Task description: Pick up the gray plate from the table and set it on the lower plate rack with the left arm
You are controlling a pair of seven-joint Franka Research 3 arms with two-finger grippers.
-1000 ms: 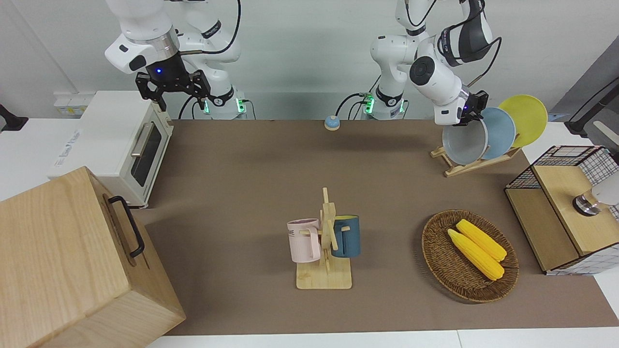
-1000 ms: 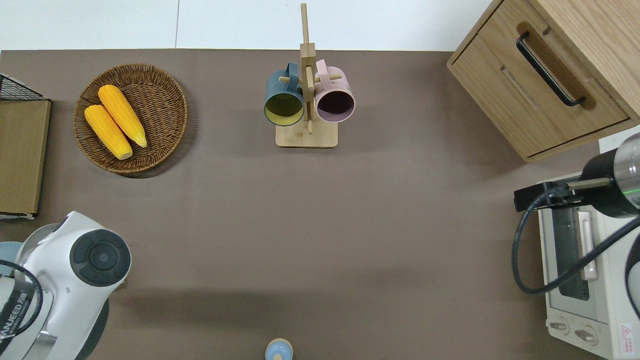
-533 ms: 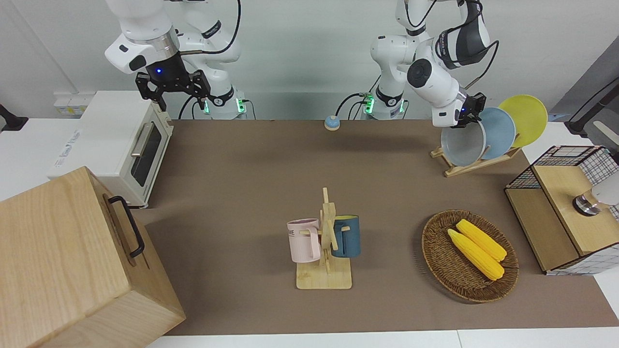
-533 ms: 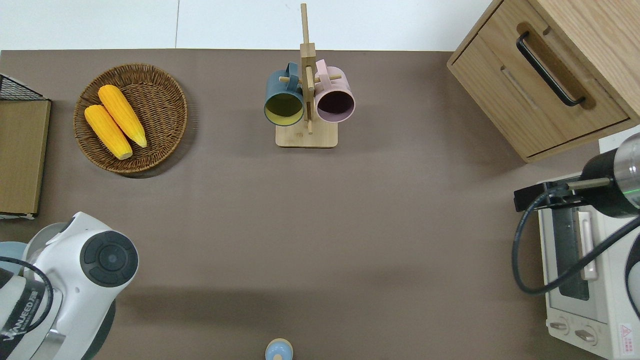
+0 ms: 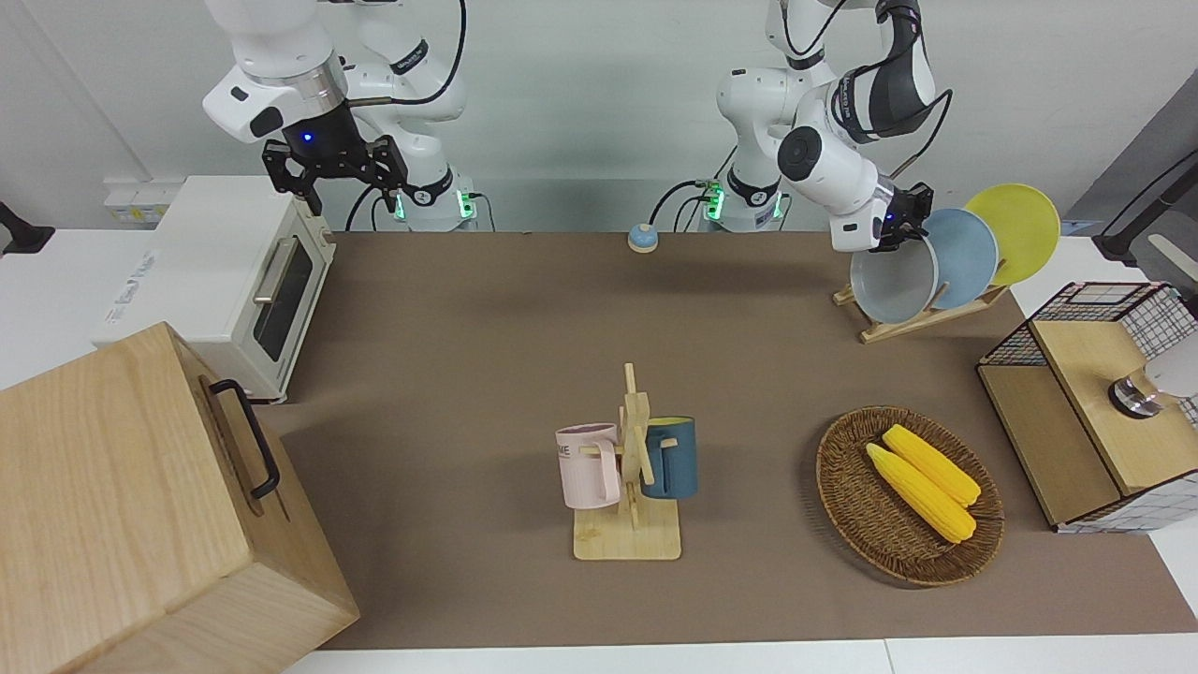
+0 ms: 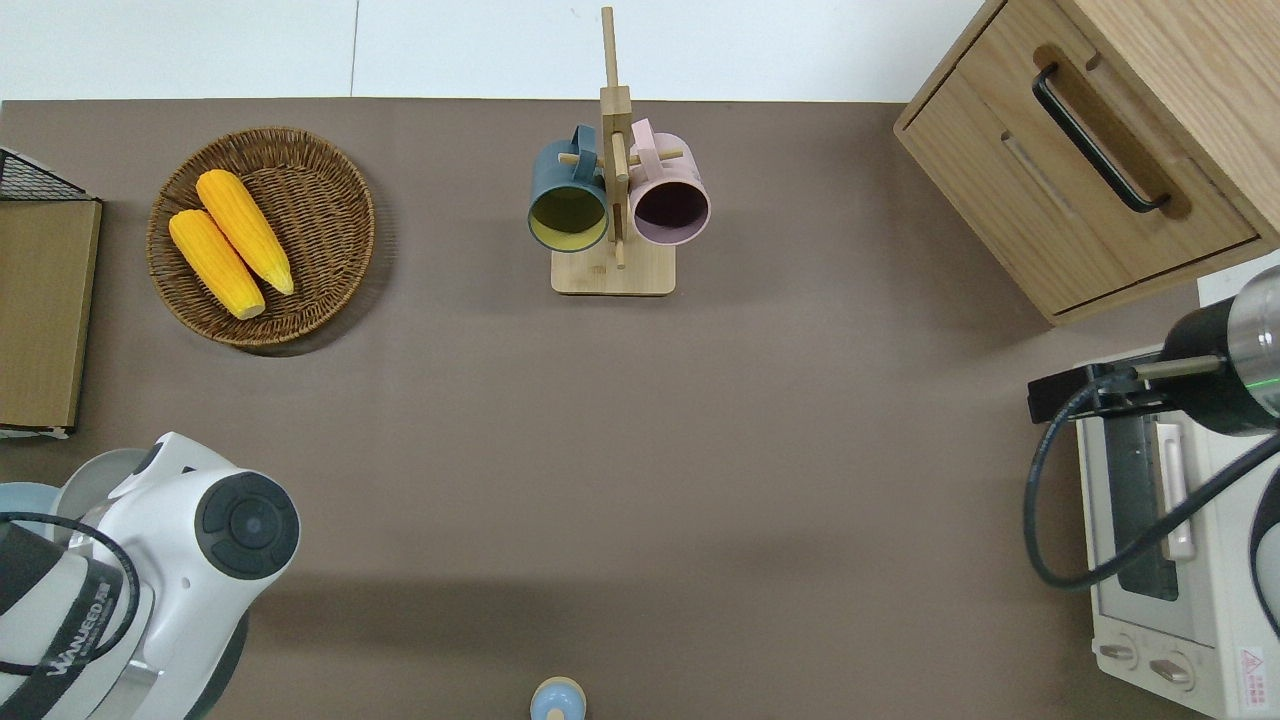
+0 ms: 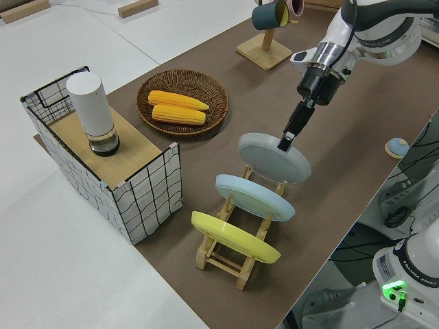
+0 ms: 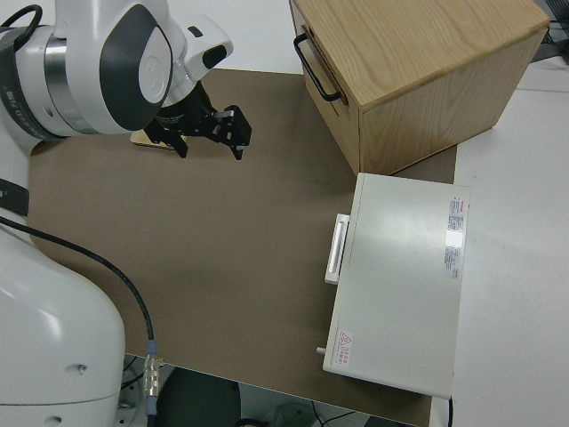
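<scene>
The left gripper (image 7: 285, 142) is seen at the upper rim of the gray plate (image 7: 273, 158), its fingers closed on that rim. The gray plate is set tilted in the lower plate rack (image 7: 236, 254), in the slot at the end of the rack toward the right arm's end of the table. 2 more plates are held in the same rack: a light blue plate (image 7: 254, 196) just beside the gray one, and a yellow plate (image 7: 234, 236) next to that. The rack is placed toward the left arm's end of the table, nearer to the robots than a wicker basket (image 5: 847, 496) in which 2 corn cobs (image 5: 922, 481) are laid. The right arm is parked, and its gripper (image 5: 336, 176) is seen with the fingers spread apart.
</scene>
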